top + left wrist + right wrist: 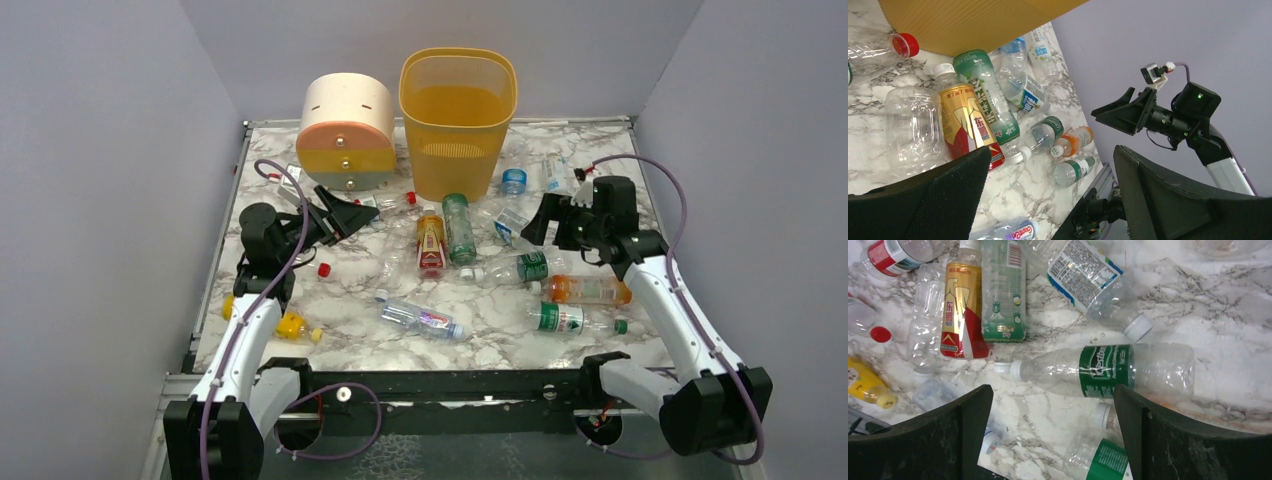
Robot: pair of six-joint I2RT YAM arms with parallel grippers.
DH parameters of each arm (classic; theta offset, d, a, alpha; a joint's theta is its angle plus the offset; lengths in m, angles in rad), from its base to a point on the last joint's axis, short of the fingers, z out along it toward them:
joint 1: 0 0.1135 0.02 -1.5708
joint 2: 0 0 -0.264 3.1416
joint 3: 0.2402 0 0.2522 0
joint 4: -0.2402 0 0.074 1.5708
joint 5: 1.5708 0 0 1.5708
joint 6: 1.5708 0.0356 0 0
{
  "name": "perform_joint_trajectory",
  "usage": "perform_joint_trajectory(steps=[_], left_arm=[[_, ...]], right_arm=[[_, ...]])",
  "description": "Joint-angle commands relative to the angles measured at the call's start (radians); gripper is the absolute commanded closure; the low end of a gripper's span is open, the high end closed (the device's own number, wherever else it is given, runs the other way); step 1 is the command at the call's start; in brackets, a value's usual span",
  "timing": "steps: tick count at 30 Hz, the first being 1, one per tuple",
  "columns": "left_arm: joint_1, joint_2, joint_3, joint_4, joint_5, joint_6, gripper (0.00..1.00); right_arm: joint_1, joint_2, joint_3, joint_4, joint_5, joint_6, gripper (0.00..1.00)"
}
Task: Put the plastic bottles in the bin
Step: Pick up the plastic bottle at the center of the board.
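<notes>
- "东鹏" in red, on gold-and-red bottle (960,305), ten o'clock in right wrist view.
- Script reading roughly "Gan…en", on clear bottle (1013,232), six o'clock in left wrist view.
- White script on green-banded bottle (1103,371), centre: unreadable.

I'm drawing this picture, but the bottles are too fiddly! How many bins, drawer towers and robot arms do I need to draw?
bin: 1
drawer unit: 1
robot arms: 2 (left arm, right arm)
Total: 4
</notes>
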Motion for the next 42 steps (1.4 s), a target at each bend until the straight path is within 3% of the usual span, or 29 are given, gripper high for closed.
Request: perform_joint_trajectory(steps=[1, 5, 9, 15, 20, 35, 42], left_arm=[[-0.004, -0.012, 0.061, -0.041, -0.026, 0.064, 0.01], [-0.007, 0.007, 0.097, -0.172, -0.082, 0.156, 0.01], [-0.03, 0.021, 0.068, -0.189, -0.15, 0.14, 0.01], [-0.173, 0.126, 0.13, -0.248, -0.242, 0.174, 0.01], [-0.308, 0.126, 0.172, -0.293, -0.356, 0.222, 0.01], [-0.334, 0.027, 0.128, -0.349, -0.354, 0.2, 0.01], [-0.348, -0.015, 0.128, -0.358, -0.356, 0.192, 0.01]], right_arm=[[0.005, 0.101, 0.018, 0.161, 0.022, -0.062, 0.08], [0.006, 0.224, 0.062, 0.224, 0.023, -0.096, 0.08], [0.014, 0.309, 0.107, 0.247, 0.052, -0.134, 0.08], [0.079, 0.385, 0.121, 0.286, 0.114, -0.167, 0.09], [0.144, 0.472, 0.143, 0.291, 0.177, -0.195, 0.09], [0.279, 0.595, 0.174, 0.287, 0.417, -0.263, 0.08], [0.287, 0.612, 0.206, 0.274, 0.517, -0.279, 0.08]])
